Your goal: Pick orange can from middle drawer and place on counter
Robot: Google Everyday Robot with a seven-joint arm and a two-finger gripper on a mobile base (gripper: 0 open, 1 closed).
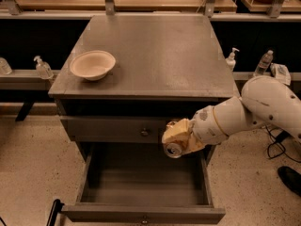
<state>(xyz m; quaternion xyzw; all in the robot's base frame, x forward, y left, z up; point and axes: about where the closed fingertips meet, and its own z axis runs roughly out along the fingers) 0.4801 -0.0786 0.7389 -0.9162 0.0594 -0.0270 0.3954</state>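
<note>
Jaws pinching small coppery-orange metallic can; cream-fingered gripper on white arm hangs above open wide grey middle drawer, below matte grey counter front edge.

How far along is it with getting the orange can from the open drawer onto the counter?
Done: the small coppery-orange metallic can is out of the wide grey open drawer. In hand: the tool is shut on it, holding it above the drawer. Left: raising it and setting it on the matte grey counter top.
</note>
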